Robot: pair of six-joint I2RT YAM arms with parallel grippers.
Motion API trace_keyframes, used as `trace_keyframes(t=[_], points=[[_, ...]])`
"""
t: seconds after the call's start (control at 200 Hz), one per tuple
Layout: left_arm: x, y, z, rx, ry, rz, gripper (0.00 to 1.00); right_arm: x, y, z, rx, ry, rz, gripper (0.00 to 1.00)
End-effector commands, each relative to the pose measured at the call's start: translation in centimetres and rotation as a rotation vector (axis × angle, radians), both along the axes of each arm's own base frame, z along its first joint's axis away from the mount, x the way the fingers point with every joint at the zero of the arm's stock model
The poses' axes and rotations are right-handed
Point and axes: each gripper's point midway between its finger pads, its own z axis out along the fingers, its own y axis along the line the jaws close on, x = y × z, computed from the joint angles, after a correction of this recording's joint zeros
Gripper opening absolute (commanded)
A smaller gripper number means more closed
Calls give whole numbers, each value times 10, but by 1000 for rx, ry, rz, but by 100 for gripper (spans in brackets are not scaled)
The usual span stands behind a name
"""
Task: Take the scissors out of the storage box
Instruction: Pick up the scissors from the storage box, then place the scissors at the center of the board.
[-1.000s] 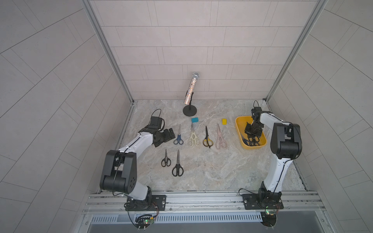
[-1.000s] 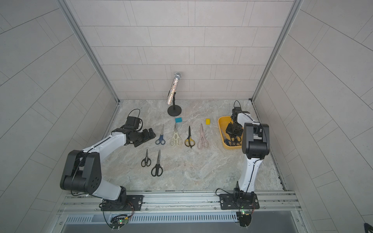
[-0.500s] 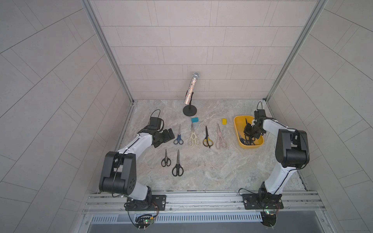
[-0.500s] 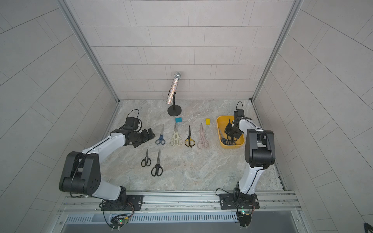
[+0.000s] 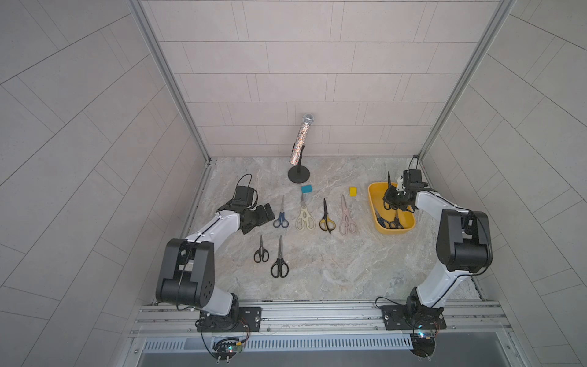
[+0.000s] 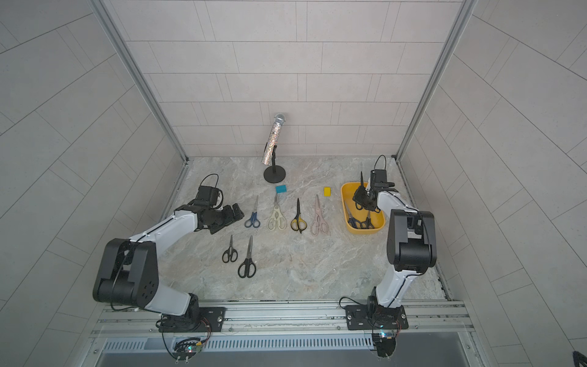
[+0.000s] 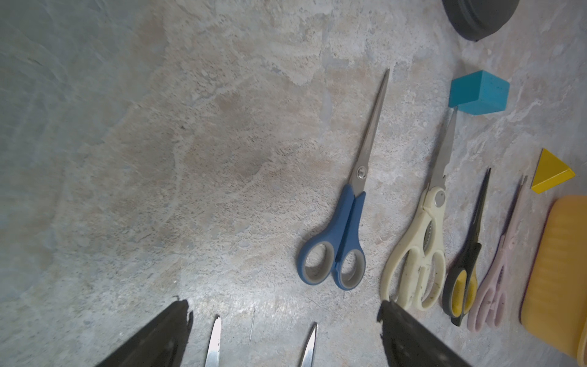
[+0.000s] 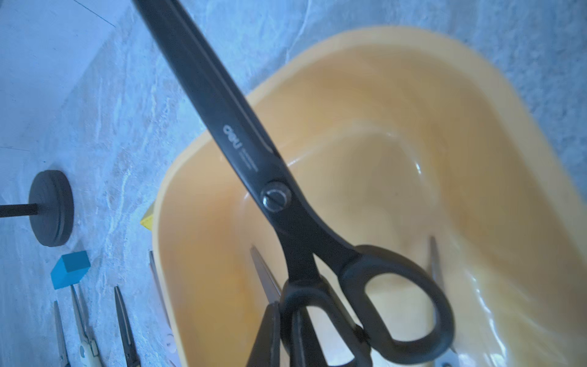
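Laid out across bench (image 5: 333, 270) already: six scissors (image 5: 327, 219). Seventh, black pair (image 8: 276, 197), clenched in right gripper (image 5: 392, 202) over storage box (image 5: 395, 231); left gripper (image 7: 282, 313) spread, empty. Left inside: two pairs (image 5: 396, 222).

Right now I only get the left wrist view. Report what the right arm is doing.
Observer: The right gripper, jaws shut on the black scissors, holds them over the storage box.
Operator: Count what lies inside that box.
Observer: Two pairs: a dark-blue-handled pair and a black-handled pair, at the end nearer the robot.
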Motion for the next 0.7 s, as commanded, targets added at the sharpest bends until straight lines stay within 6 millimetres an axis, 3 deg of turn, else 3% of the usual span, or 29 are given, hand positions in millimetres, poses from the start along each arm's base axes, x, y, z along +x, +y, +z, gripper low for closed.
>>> trace_keyframes(t=[0.0,0.125,0.275,0.435,0.69], points=[[-1,7,-1,18,-7,17,100,25,-2,27,9,-112,-18,0],[-4,10,1,19,-17,22,100,29,-2,48,11,-141,-30,0],[-8,13,6,14,-36,19,100,17,17,59,9,-89,-10,0],[-11,18,2,20,-59,55,100,-7,62,62,-35,-32,53,0],[-15,11,27,-9,-135,6,100,-63,150,62,-48,52,151,0]])
